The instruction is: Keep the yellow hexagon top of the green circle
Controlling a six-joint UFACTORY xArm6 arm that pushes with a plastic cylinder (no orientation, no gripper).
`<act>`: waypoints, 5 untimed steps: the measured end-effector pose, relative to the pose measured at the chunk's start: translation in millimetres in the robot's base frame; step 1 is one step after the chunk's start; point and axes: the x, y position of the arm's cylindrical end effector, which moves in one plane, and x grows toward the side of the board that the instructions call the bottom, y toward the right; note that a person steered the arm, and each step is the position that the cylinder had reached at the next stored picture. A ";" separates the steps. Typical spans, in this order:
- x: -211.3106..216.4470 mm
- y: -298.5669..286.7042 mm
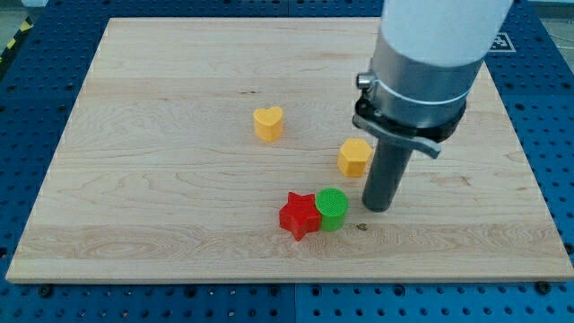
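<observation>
Camera view: yellow hexagon (355, 157) on the wooden worktop (161, 206), just above-right of the green circle (332, 208), apart from it. Red star (300, 215) touching the circle's left. Yellow heart (267, 123) further up-left. My tip (378, 206) down just right of the circle, below the hexagon. No gripper fitted, only the rod.

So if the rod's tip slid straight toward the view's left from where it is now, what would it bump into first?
Probably the green circle. My tip sits just to its right at about the same height in the view, with the red star right behind the circle. Depth is hard to judge.
</observation>
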 end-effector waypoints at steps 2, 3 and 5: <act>-59.3 8.9; -84.5 -5.4; -83.4 -33.2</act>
